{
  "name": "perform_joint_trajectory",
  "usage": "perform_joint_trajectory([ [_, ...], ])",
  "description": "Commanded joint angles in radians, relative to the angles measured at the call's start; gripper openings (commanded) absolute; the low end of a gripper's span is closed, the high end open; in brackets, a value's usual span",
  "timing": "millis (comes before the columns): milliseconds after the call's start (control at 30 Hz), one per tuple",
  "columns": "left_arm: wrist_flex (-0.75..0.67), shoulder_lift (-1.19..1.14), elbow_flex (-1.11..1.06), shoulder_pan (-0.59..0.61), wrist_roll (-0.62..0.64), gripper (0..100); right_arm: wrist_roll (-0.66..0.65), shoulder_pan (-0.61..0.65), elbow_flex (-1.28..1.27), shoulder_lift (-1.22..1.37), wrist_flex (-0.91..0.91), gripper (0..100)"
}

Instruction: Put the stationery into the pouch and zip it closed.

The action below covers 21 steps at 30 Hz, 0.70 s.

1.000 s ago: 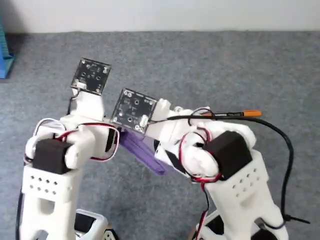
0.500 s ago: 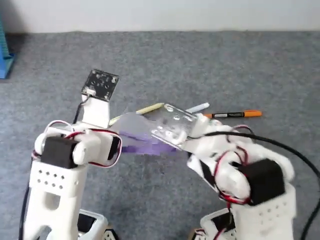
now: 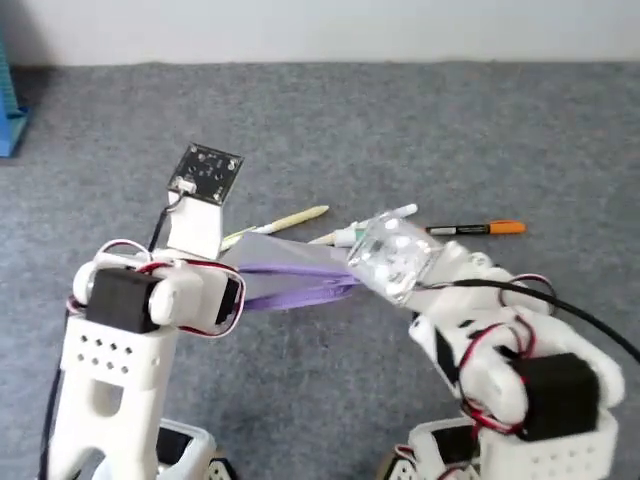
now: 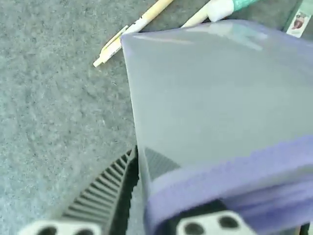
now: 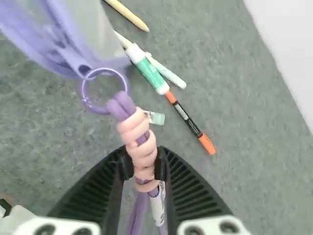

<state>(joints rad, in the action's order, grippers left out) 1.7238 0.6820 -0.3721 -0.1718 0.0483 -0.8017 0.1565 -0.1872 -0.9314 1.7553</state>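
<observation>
Left gripper (image 4: 139,169): jaws pressed together on one end of the pouch (image 4: 220,98), gripping it at the purple zipper band (image 4: 230,171). From there the translucent body of the pouch extends away past the fingertips.

Right gripper (image 5: 142,164): jaws pinched on a braided pink-and-purple pull cord (image 5: 134,129). The cord runs forward from the fingertips to a purple ring (image 5: 82,93), and the ring hangs from the zipper end of the pouch just ahead of this gripper.

In the high view I see the pouch stretched as a long strip between the two grippers, one end at each.

Stationery: all of it that I can see is outside the pouch, lying on the grey table surface (image 3: 420,120).
- Cream pen (image 3: 285,219): beyond the left gripper's fingertips, past the far edge of the pouch.
- Green-and-white glue stick: just ahead of the right gripper, beside the ring. A white pen (image 5: 168,76) lies against it.
- Orange marker (image 5: 190,122): nearest the right gripper, off to one side of the cord, with one end at the green-and-white glue stick.

I cannot tell from these views whether the zipper is open.
</observation>
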Motion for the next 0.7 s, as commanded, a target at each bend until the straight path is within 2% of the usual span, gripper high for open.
perform_joint_trajectory([
  [0, 0.031, -0.005, 0.054, 0.009, 0.0, 1, -0.006, -0.077, 0.003, 0.002, 0.03, 0.8],
  [200, 0.031, -0.005, 0.054, 0.011, 0.006, 1, 0.035, -0.068, 0.012, -0.007, 0.035, 1.7],
  [400, 0.031, -0.005, 0.058, 0.011, 0.006, 1, 0.353, -0.159, 0.009, -0.004, 0.038, 30.9],
  [667, 0.031, -0.005, 0.058, 0.011, 0.006, 1, 0.588, -0.188, -0.101, 0.005, 0.03, 25.1],
])
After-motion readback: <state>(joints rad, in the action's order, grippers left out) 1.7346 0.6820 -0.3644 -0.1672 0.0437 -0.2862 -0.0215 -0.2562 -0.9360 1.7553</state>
